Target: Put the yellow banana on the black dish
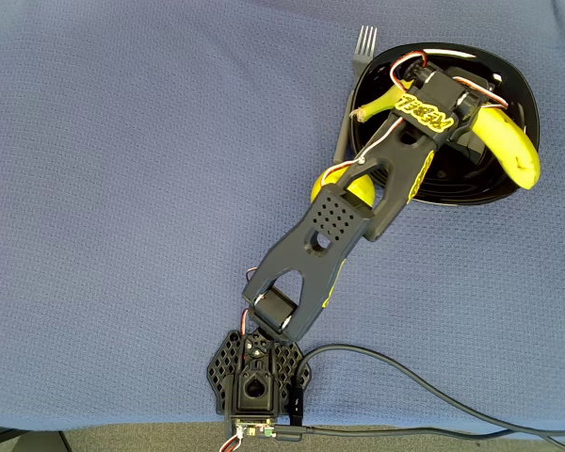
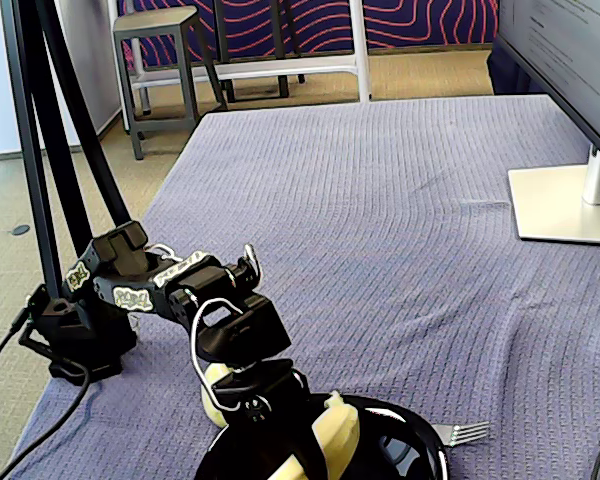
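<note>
Banana [image 1: 513,151] lies across the dish [image 1: 523,89] in the overhead view, its far end jutting over the rim, with my jaws [image 1: 471,127] down over its middle; whether they are clamped on it or released, I cannot tell. I judge this the placing step, nearly done. Next I should let go if needed and lift clear without dragging the banana off, minding the fork [image 1: 362,47] beside the dish.
</note>
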Available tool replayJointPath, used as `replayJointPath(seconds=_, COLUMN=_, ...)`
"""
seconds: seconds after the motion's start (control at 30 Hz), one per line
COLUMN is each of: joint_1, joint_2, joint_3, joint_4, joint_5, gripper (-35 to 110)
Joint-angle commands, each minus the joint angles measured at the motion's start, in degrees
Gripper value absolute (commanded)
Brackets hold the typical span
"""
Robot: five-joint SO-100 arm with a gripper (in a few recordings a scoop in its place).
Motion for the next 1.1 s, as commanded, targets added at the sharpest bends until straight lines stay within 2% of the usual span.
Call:
replayJointPath(seconds=0.0, joint_1=1.4, joint_2=0.9, joint_3=-2.4, joint_4=0.7, joint_5=-0.4, gripper=17)
replayJointPath(seconds=0.23, joint_1=1.1, joint_2=1.7, joint_3=-0.9, joint_4=0.7, joint_5=1.1, gripper=24)
replayJointPath(seconds=0.87, joint_1=-1.1, joint_2=5.4, joint_3=2.7, joint_4=1.0, joint_5=1.6, gripper=23)
replayJointPath(seconds=1.07, joint_1=-1.9, joint_2=10.5, joint_3=6.0, joint_4=3.7, joint_5=3.7, gripper=8)
